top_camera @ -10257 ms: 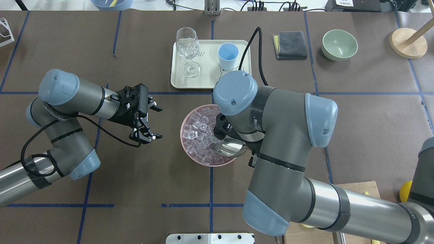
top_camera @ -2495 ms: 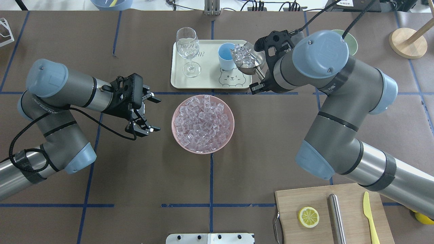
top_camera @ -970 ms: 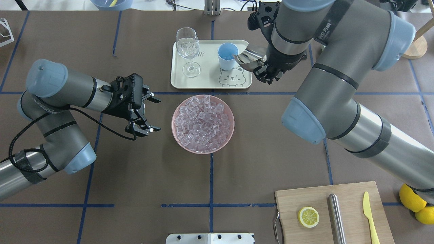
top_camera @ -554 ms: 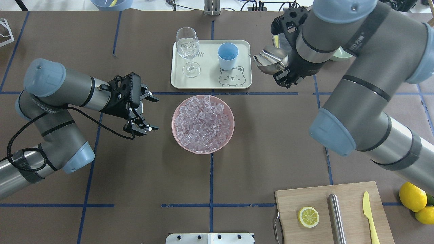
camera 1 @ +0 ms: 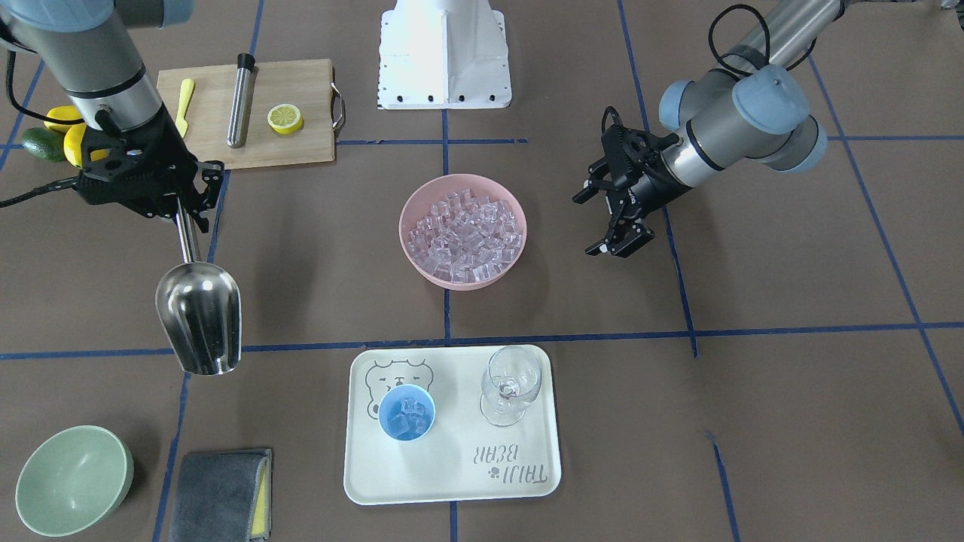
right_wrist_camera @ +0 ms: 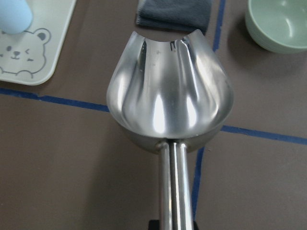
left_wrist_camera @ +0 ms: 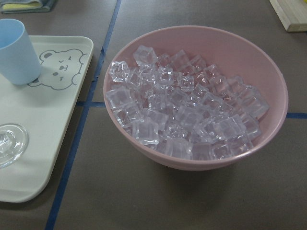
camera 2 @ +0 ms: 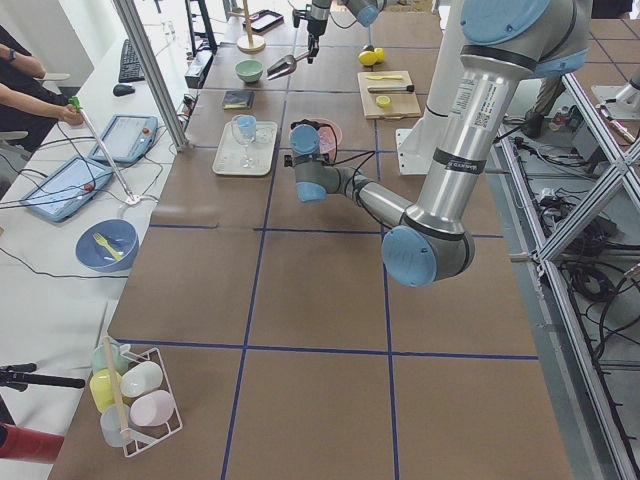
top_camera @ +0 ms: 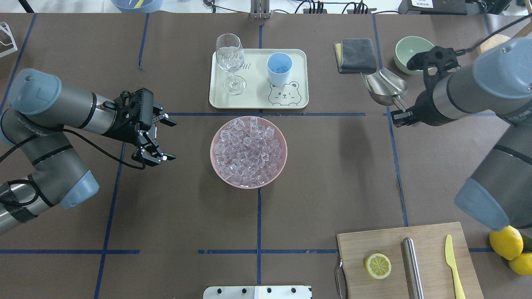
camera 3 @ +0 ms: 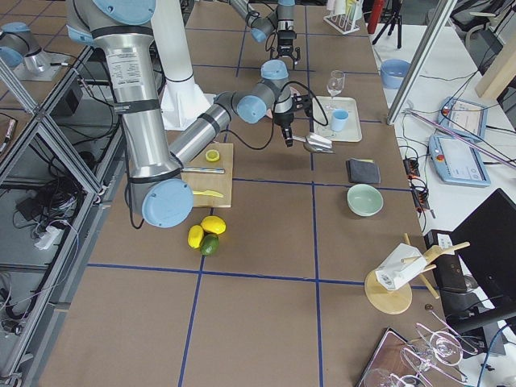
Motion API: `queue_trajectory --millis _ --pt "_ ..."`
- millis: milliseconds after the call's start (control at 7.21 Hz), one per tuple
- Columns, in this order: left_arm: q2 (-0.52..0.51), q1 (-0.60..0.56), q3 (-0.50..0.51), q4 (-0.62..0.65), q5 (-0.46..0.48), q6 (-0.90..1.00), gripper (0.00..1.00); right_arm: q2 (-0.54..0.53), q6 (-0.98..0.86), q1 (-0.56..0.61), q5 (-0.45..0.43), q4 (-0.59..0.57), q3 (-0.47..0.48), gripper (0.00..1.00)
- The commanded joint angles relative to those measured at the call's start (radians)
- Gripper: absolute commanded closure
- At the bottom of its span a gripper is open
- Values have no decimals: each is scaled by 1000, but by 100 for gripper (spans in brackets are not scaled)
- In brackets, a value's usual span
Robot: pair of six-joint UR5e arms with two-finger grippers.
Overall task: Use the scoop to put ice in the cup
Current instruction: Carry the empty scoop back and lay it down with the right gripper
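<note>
My right gripper is clamped on the straight handle of the scoop. It holds the scoop off the table in the upper right of the overhead view. The trough is bare metal, and its open lip points toward the near edge of the grey cloth. The green bowl sits just beside the lip, in the upper right corner of my right wrist view. A blue tape line crosses under the trough.

The cup stands upright on the right half of the tray, above the printed bear, with a few cubes showing inside it. The wine glass stands on the tray's left half, apart from the cup. A strip of bare table separates the tray's right edge from the cloth and the scoop.

Most of the ice is heaped in the pink bowl at the centre of the frame, just below the tray's lower edge.

My left gripper hangs left of centre with its fingers spread wide around nothing, aimed at the pink bowl. A band of brown surface lies between them.

The cutting board fills the lower right. Open table runs from its upper edge to the scoop.
</note>
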Motion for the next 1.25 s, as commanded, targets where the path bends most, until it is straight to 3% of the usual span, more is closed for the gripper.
queue_trajectory --millis 0,277,554,970,1109 --pt "16 -41 0 1 -100 0 0 -235 93 -12 -15 218 43 100" --pt "18 -41 1 2 -101 0 0 -368 193 -53 -63 415 -1 100" --pt "19 -33 7 4 -137 2 0 -427 395 -258 -315 503 -52 100" --pt "15 -31 3 5 -145 2 0 -435 436 -328 -391 737 -204 100" --pt "16 -31 7 7 -147 2 0 -450 435 -332 -391 777 -209 100"
